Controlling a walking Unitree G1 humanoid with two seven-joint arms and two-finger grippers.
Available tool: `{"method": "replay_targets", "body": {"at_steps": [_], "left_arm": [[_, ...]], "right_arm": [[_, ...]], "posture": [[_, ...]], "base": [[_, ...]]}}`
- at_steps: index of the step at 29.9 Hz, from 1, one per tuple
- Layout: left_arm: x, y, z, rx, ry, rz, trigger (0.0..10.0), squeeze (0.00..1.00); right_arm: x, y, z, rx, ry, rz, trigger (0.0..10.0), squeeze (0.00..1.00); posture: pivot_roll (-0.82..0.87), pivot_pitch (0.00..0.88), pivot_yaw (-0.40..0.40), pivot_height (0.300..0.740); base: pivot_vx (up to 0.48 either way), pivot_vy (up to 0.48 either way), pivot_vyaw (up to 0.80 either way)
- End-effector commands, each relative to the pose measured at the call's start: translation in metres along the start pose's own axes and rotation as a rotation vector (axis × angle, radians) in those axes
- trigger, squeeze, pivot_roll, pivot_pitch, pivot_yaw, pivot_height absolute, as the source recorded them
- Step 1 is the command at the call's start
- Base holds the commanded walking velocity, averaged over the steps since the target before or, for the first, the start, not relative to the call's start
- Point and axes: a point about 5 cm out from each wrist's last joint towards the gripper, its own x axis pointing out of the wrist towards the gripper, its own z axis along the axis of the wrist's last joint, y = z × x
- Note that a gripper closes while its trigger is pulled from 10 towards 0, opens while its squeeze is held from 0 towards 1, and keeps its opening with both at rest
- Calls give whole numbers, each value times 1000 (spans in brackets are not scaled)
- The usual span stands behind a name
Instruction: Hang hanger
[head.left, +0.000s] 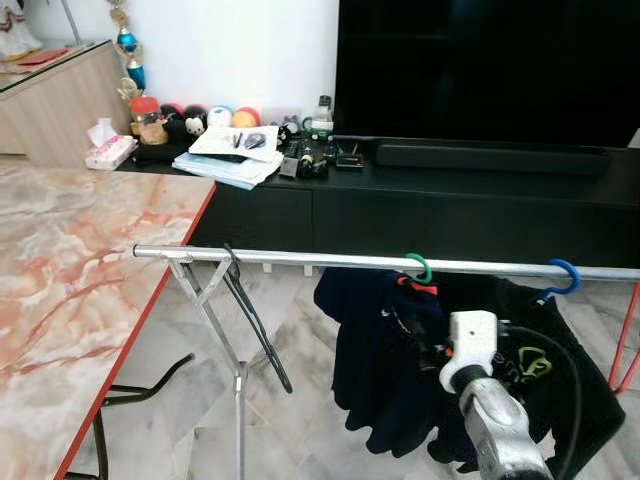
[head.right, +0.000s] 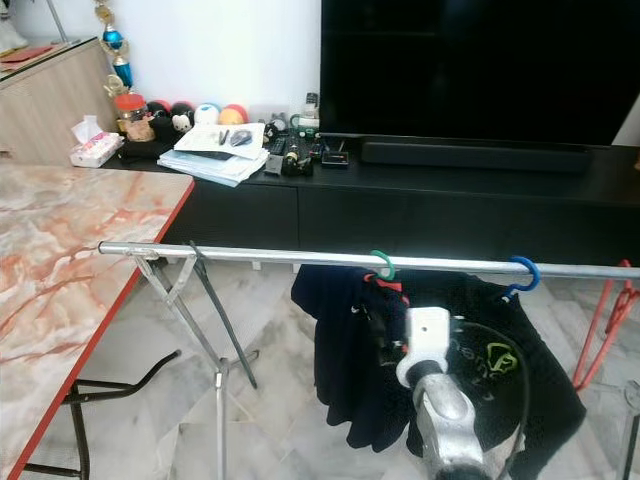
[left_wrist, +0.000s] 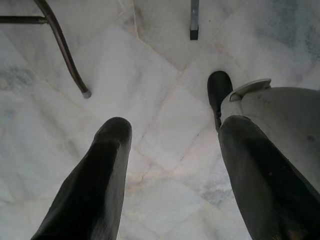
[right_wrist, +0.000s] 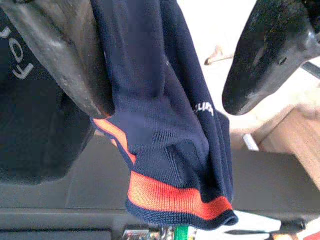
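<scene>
- The right hand (right_wrist: 165, 65) is gaping wide around the navy garment (right_wrist: 165, 150), hanging on the green hanger (head.left: 421, 266) over the rail (head.left: 300, 258).
- The left hand (left_wrist: 170, 145) is hanging spread open, empty, above the floor (left_wrist: 160, 75).

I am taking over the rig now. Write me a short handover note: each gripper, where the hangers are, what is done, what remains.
Right gripper: raised just below the rail, fingers open, the navy garment hanging between them, not clamped.
Left gripper: open, idle, pointing at the marble floor.
Hangers: the green hanger is hooked on the rail with the navy garment; the blue hanger hangs to its right with the black garment.
Done: both hangers appear hung.
Left: probably only to draw the right gripper clear of the cloth.
</scene>
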Motion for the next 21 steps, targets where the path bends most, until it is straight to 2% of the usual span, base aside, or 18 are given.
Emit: {"method": "replay_targets", "body": {"at_steps": [1, 6, 16, 21], "left_arm": [[0, 2, -3, -3, 14, 11, 10000, 0], [-1, 3, -4, 0, 19, 11, 10000, 0], [-1, 3, -4, 2, 14, 5, 10000, 0], [-1, 3, -4, 8, 20, 1, 10000, 0]], "right_arm": [[3, -3, 1, -15, 27, -4, 10000, 0], [10, -10, 17, 17, 13, -45, 10000, 0], [19, -8, 29, 62, 19, -33, 10000, 0], [21, -4, 20, 102, 129, -23, 10000, 0]], "posture": [[77, 0, 21, 740], [71, 0, 28, 740], [90, 0, 24, 740], [94, 0, 25, 740]], "base": [[0, 0, 0], [0, 0, 0], [0, 0, 0], [0, 0, 0]]}}
